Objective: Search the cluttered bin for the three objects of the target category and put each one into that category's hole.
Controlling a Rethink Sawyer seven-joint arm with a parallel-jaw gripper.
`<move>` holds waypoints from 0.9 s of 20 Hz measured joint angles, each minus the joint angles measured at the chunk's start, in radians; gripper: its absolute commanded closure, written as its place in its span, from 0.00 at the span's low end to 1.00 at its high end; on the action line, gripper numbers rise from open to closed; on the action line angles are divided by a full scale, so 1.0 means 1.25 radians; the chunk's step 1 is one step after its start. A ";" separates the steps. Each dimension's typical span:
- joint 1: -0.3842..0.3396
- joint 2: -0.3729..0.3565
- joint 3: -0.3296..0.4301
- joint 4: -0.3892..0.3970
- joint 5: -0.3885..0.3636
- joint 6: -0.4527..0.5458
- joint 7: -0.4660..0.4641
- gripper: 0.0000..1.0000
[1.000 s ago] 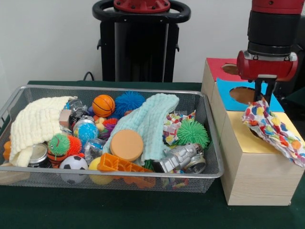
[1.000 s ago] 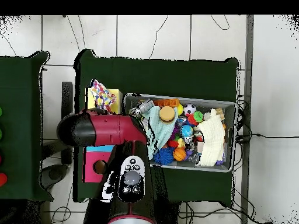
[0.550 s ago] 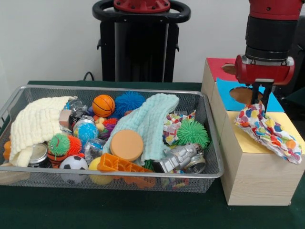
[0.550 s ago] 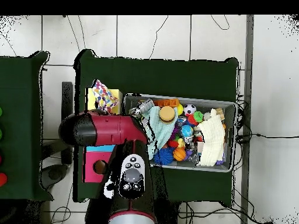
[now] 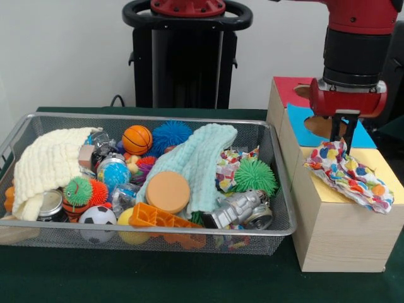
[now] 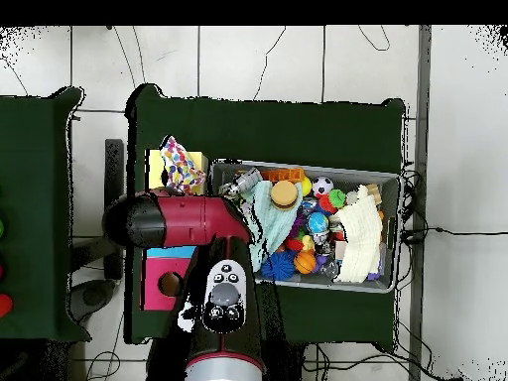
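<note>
— Over the yellow box top (image 5: pixel 386 174): what do I see?
— My gripper (image 5: pixel 345 134), fingers closed, pinching the patterned cloth (image 5: pixel 346 175) draped there, beside the mesh bin (image 5: pixel 278 183).

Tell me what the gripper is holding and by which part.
The gripper pinches the multicoloured patterned cloth by its upper edge; the rest drapes over the yellow-topped wooden box.

cloths 4 (image 5: pixel 346 174) | spiky balls 5 (image 5: pixel 255 175) | sports balls 2 (image 5: pixel 137 139) | bins 1 (image 5: pixel 278 158)
</note>
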 measured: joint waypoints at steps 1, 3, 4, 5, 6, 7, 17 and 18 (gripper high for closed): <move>0.000 0.000 0.000 0.000 0.000 -0.001 0.000 1.00; 0.001 0.000 0.000 0.000 0.000 -0.003 0.000 1.00; 0.002 0.001 0.000 0.000 0.000 -0.006 0.000 1.00; 0.003 0.001 0.000 0.000 0.000 -0.009 0.000 1.00; 0.004 0.001 -0.001 0.000 0.000 -0.012 0.000 1.00; 0.005 0.002 -0.001 0.000 0.000 -0.013 0.000 1.00; 0.055 0.017 -0.010 -0.032 0.000 -0.015 0.000 1.00; 0.060 0.019 -0.011 -0.036 0.000 -0.015 0.000 1.00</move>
